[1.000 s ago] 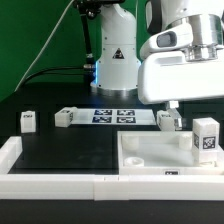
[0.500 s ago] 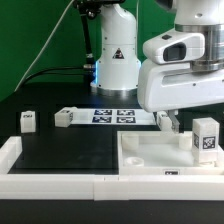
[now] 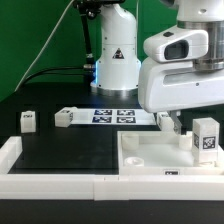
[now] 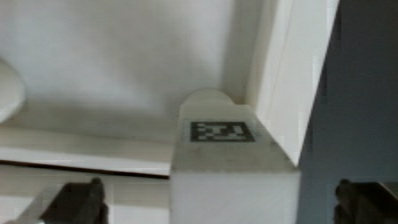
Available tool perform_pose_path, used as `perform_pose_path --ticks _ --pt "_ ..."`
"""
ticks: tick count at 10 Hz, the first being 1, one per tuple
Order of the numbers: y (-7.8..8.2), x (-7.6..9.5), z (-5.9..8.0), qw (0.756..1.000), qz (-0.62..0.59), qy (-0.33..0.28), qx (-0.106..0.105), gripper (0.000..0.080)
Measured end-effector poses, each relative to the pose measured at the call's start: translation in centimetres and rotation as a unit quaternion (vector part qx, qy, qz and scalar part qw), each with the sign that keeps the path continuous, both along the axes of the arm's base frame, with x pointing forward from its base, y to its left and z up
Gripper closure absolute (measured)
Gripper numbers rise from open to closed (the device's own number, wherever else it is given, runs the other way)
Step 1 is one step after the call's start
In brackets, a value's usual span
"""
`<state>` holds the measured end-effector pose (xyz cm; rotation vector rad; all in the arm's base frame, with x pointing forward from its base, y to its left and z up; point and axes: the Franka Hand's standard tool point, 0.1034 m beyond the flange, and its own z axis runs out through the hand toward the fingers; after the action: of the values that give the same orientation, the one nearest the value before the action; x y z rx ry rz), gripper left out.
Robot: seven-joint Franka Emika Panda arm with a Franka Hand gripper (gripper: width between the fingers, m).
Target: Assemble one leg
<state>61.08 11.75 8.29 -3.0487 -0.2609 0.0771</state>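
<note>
1. Over the exterior view's right half of the desk (image 3: 70,145) hangs the arm (image 3: 185,70). Its bulky white wrist housing hides most of what is beneath it.
2. Near and to the exterior view's right, the white tray piece (image 3: 145,152) lies flat on the desk, with raised walls and corner sockets.
3. At far centre, in front of the arm's base, the marker board (image 3: 113,116) lies flat, apart from the tray piece.
4. The leg (image 3: 170,122) stands upright at the near right corner of the tray piece, directly below the wrist housing. Whether it is seated in a socket cannot be told.
5. A twin block (image 3: 206,137) stands upright further to the exterior view's left, behind the tray piece. The middle block (image 3: 65,117) and the far-left block (image 3: 27,121) sit on the desk, well apart from the arm.
6. In the wrist view the fingers (image 4: 80,198) are spread wide, one dark tip on each side of the leg (image 4: 228,150). Neither tip appears to touch it, and nothing is pinched.
7. Judgement: the leg lies between the fingers and just ahead of them, with its long axis roughly along their line of approach. The coming move appears to need only a short advance and a squeeze across the leg's narrow width. This single arm is already the one in place.
</note>
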Motion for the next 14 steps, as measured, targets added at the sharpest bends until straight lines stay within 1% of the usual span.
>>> perform_pose_path --ticks 1,2,3,8,9,11,12,13,14 --pt "0.13 -0.1 -0.1 1.0 0.001 0.0 0.0 0.0162" --pt "0.06 -0.09 -0.1 1.0 0.0 0.0 0.0 0.0348" --pt "0.06 -0.08 -0.09 1.0 0.0 0.0 0.0 0.0513" --pt "0.1 -0.09 -0.1 0.999 -0.038 0.003 -0.001 0.0508" --pt "0.16 -0.1 -0.14 0.992 -0.13 0.006 -0.005 0.0508" --pt "0.27 -0.28 -0.16 0.965 -0.261 0.007 -0.011 0.0508" --pt "0.34 -0.23 -0.17 0.937 -0.348 0.012 -0.017 0.0507" --pt "0.39 -0.22 -0.17 0.924 -0.382 0.014 -0.019 0.0507" --pt "0.44 -0.21 -0.15 0.889 -0.457 0.019 -0.023 0.0507"
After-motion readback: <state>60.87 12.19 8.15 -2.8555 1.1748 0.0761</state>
